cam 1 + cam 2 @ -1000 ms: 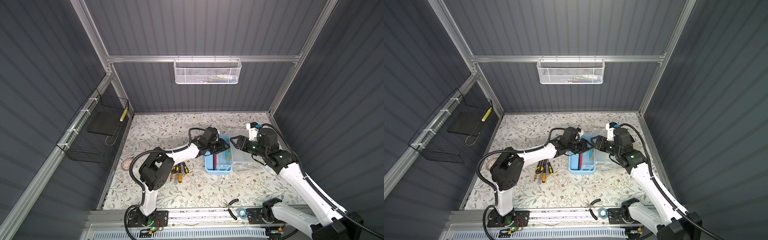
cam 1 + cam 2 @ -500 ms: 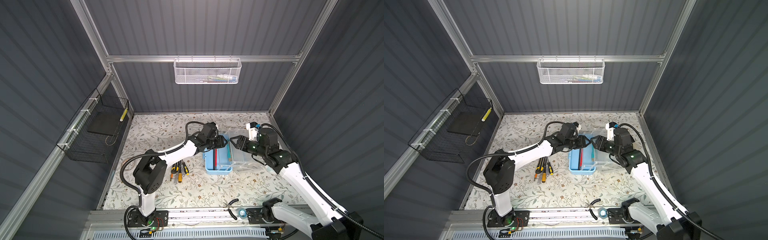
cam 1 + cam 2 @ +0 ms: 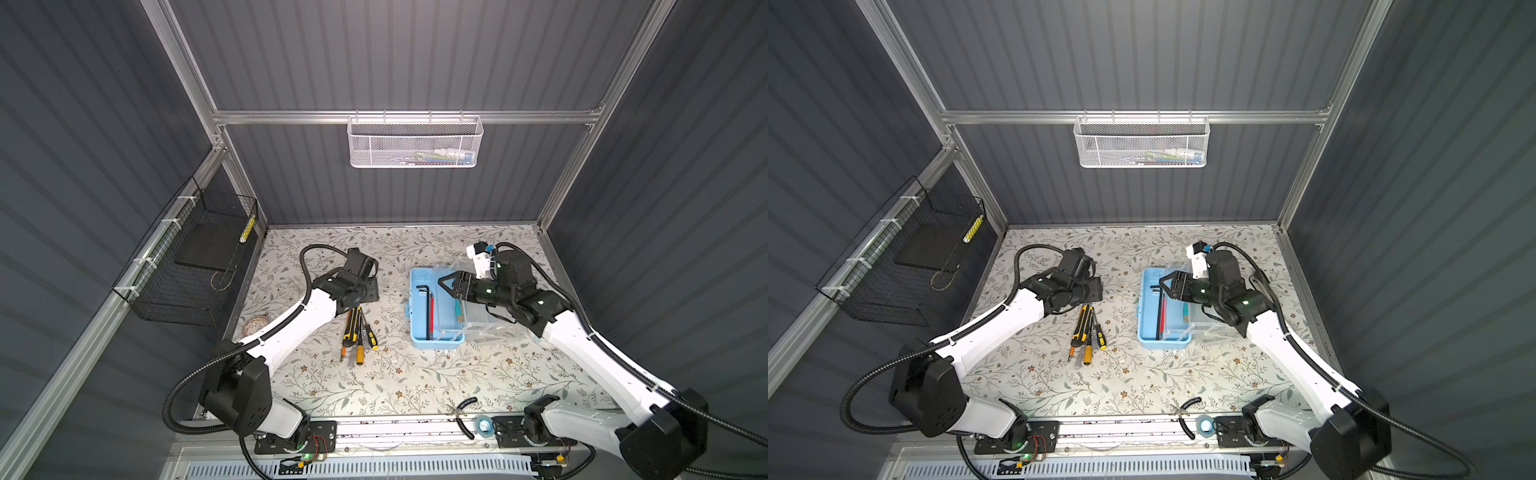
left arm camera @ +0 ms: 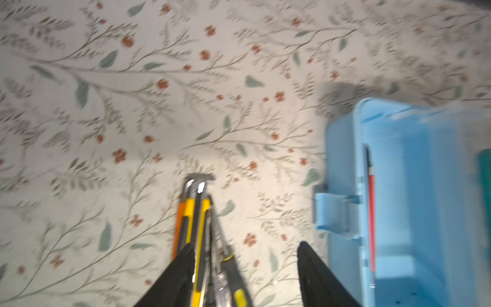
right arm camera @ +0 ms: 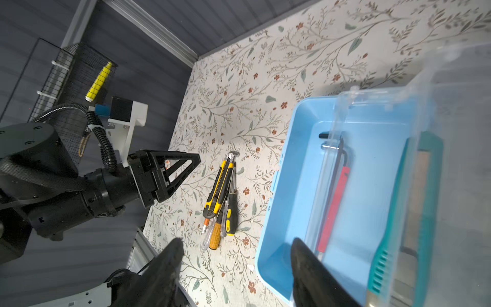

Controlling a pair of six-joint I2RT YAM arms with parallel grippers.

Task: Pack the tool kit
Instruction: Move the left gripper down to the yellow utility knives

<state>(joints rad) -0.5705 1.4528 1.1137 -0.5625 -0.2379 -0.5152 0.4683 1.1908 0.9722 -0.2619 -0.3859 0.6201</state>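
Changed: L arm (image 3: 299, 324) has swung back off the tool kit box (image 3: 446, 322) and now sits over the loose tools; R arm (image 3: 582, 345) has shifted a little left, further over the box.
L jaws: open, nothing betw. them. They hover above the top end of the tool bundle. In the wrist view one finger (image 4: 180, 273) overlaps the utility knife (image 4: 198, 226); the other is just beside the box's latch side. Contact w/ the tools: can't tell.
R jaws: wide apart, gripping nothing, above the box's far end in both top views. One finger (image 5: 310, 268) sits by the clear lid's edge; touching or not, can't tell.
Box: light blue, on the desk (image 3: 374, 386) right of centre, open. Clear lid (image 5: 451, 106) is swung up toward the R arm's side; exact angle unclear.
In box: black hex key (image 3: 424, 291) w/ a red strip (image 3: 432, 309) right alongside it. A teal-handled tool (image 5: 382, 255) lies under the lid side.
Out on desk: yellow/black utility knife, orange-handled screwdriver (image 3: 360, 353) and black/yellow screwdriver (image 3: 372, 338), plus a slim clear-handled one. All are bunched tight and roughly parallel, left of the box and apart from it.
Backdrop: white mesh basket (image 3: 413, 145) on the rear rail, black wire basket (image 3: 187, 266) on the left wall.
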